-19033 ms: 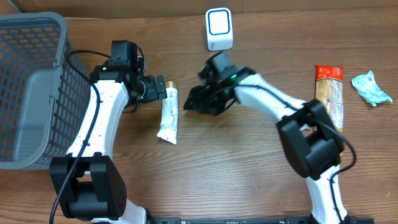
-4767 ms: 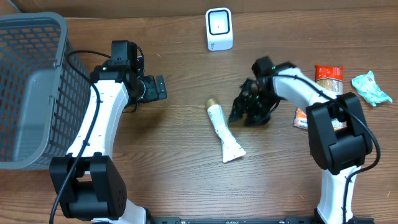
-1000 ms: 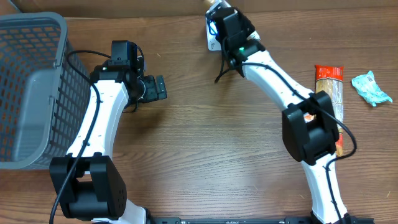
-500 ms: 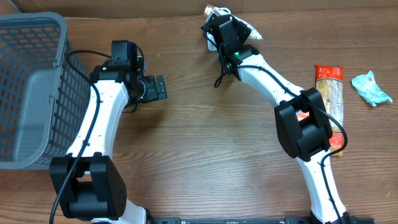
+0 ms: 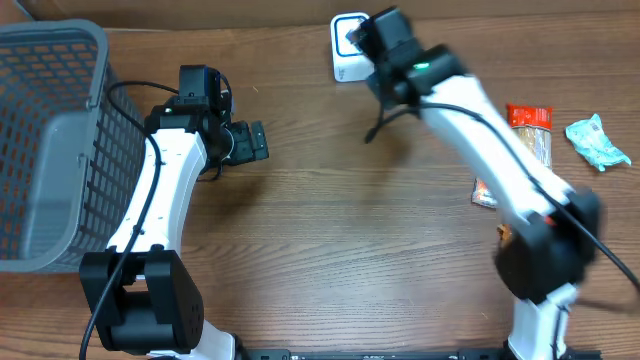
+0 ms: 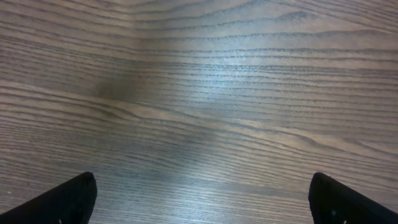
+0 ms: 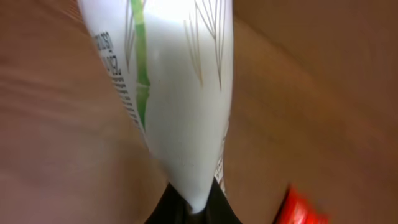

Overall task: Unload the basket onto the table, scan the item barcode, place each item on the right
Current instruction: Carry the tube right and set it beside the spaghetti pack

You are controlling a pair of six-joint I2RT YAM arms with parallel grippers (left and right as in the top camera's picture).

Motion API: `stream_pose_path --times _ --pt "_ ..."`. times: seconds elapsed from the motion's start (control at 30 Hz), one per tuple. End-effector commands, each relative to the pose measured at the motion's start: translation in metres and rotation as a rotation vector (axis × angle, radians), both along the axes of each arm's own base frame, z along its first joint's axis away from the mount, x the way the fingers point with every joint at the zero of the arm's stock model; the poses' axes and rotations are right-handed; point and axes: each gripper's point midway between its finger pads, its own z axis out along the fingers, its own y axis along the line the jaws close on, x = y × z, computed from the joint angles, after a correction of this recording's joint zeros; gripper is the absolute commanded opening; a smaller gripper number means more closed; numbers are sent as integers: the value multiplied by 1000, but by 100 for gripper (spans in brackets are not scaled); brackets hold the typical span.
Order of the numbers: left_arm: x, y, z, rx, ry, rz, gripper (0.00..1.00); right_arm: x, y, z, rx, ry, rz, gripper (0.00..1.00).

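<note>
The basket stands at the left end of the table, and my left gripper hangs to its right over bare wood. My right gripper has the tube right by the scanner, which sits mid-table at the far edge. Off to the right, a snack packet and a wrapper lie side by side.

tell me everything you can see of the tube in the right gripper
The tube is white, soft-looking plastic, with a green bamboo stalk, thin leaf lines and small dark print along one edge. It narrows to a flat end pinched in the shut right gripper; nothing else visibly touches it. The view is blurred and its cap is out of frame. Overhead, the arm hides it beside the scanner.
</note>
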Motion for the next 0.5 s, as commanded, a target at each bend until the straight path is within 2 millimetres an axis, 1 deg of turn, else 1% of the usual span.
stream_pose_path --times 0.0,0.03,0.1,0.17,0.23,0.3,0.43,0.47 --pt "3 0 7 12 -21 -18 100 -42 -38 39 317 105 -334 4" --pt "3 0 7 12 -21 -18 100 -57 -55 29 303 176 -416 4" --pt "3 0 7 12 -21 -18 100 -79 -80 11 264 289 -537 4" --pt "3 0 7 12 -21 -18 100 -97 -97 -9 247 396 -616 4" --pt "3 0 7 12 -21 -18 100 -106 -106 -27 247 466 -648 4" --pt "3 0 7 13 -21 -19 100 -112 -113 -51 253 521 -677 4" --pt "3 0 7 12 -21 -18 100 -116 -114 -98 294 574 -689 4" --pt "3 0 7 12 -21 -18 100 -116 -112 -106 303 583 -669 4"
